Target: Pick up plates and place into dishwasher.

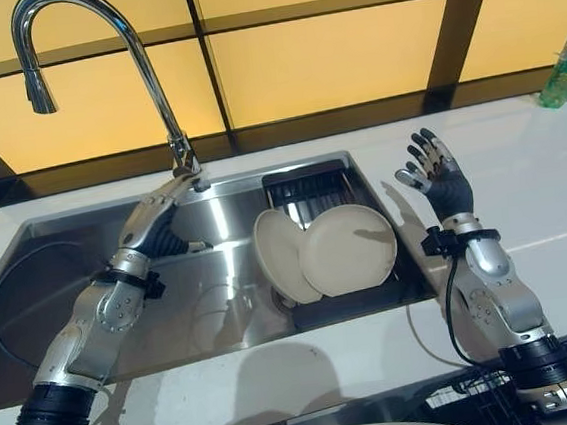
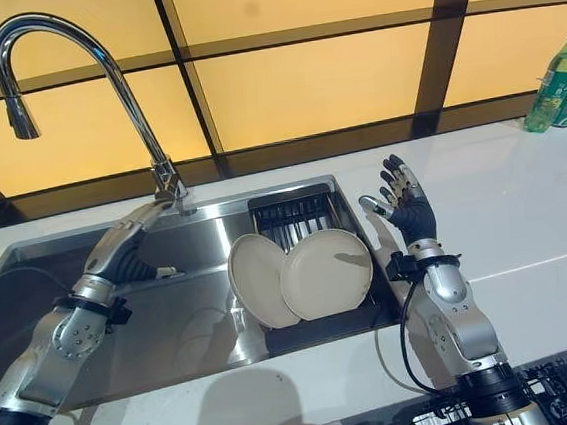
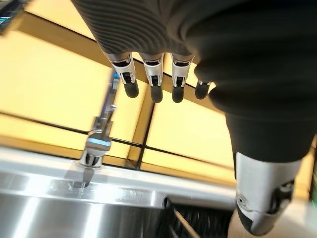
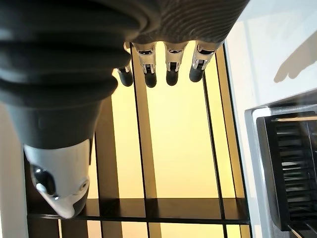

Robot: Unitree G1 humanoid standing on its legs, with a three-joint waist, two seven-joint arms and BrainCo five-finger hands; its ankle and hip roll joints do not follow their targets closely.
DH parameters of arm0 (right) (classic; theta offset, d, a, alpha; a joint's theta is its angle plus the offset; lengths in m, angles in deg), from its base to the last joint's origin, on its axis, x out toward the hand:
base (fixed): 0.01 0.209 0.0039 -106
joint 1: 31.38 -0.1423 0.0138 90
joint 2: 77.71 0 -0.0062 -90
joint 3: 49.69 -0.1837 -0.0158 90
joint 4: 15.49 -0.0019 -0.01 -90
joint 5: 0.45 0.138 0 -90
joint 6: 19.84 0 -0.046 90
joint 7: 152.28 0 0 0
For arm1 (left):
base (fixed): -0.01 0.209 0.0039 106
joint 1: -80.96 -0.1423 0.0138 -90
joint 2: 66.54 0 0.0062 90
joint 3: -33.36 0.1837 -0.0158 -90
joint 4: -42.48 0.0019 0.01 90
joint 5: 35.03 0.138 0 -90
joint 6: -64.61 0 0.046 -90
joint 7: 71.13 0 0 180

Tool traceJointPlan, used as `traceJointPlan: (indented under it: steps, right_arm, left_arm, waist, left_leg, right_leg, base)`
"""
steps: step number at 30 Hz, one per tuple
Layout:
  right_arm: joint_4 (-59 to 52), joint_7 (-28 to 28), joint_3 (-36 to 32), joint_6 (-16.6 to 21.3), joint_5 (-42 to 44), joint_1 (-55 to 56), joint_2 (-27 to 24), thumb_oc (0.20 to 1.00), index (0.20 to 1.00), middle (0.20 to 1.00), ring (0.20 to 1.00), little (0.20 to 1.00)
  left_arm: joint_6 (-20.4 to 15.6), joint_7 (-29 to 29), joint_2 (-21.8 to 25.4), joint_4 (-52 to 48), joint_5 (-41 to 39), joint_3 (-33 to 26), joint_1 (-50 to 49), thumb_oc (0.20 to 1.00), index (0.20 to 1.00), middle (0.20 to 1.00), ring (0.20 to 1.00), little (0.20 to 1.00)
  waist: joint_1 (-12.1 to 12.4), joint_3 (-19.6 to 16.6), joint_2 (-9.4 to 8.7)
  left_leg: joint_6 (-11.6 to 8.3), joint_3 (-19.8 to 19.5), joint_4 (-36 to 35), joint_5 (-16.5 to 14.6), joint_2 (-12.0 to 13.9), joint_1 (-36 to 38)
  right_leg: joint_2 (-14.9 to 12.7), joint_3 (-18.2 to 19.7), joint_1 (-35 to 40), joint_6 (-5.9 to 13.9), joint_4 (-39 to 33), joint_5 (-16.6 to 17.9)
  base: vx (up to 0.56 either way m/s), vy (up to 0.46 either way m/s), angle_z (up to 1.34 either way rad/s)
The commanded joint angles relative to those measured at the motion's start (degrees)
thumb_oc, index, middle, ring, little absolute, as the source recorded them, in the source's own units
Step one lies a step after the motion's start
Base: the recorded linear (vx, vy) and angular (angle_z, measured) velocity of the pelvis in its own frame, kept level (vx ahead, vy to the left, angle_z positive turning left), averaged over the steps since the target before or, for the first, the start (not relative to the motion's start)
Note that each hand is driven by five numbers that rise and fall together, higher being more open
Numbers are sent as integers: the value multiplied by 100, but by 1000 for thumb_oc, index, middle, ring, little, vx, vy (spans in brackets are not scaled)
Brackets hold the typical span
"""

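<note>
Nothing was loaded yet, from the look of it. Two cream plates leaned in the black rack inside the sink, between the hands. Left hand hung over the basin, right hand was raised just beside the rack, both with fingers straight and empty.

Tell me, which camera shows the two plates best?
The left eye view: both cream plates show whole, leaning on the black rack in the sink. The right eye view shows them equally whole. The wrist views catch just a corner of the rack, plus a bit of a plate in the left one.
</note>
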Motion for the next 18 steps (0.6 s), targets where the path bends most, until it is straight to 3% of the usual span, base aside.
traceJointPlan:
  steps: [1, 8, 13, 18]
  right_arm:
    - [-167, 81, -129, 379, 193, -287, -190, 1000, 1000, 1000, 1000, 1000]
    - [-110, 35, -36, 462, 256, -279, -289, 1000, 1000, 1000, 1000, 1000]
    - [-134, 42, -25, 478, 247, -218, -268, 1000, 1000, 1000, 1000, 1000]
    - [-122, -32, 15, 446, 390, -289, -397, 1000, 1000, 1000, 1000, 1000]
  left_arm:
    - [-585, -297, 555, 197, 503, 209, 864, 1000, 1000, 1000, 1000, 1000]
    - [-1106, -1153, 979, 11, 1034, 651, 1129, 1000, 1000, 1000, 1000, 1000]
    - [-1481, -1200, 981, -160, 1379, 848, 1115, 1000, 1000, 1000, 1000, 1000]
    - [-1957, -1443, 1321, -371, 1655, 1151, 1387, 1000, 1000, 1000, 1000, 1000]
  waist:
    - [-118, -106, -146]
    - [-164, -111, -147]
    - [-184, -124, -167]
    - [-226, -128, -170]
  left_leg:
    - [25, 345, 43, -334, 124, 300]
    - [51, 380, 43, -365, 92, 291]
    - [77, 398, 43, -381, 69, 275]
    - [93, 448, 43, -397, 57, 279]
  right_leg:
    - [-403, -131, -188, 390, 41, 266]
    - [-419, -86, -227, 418, 41, 293]
    - [-427, -48, -254, 438, 37, 309]
    - [-432, -24, -274, 452, 40, 323]
  base:
    - [4, 30, -8]
    - [3, 11, -2]
    - [9, 1, -6]
    - [6, 6, -5]
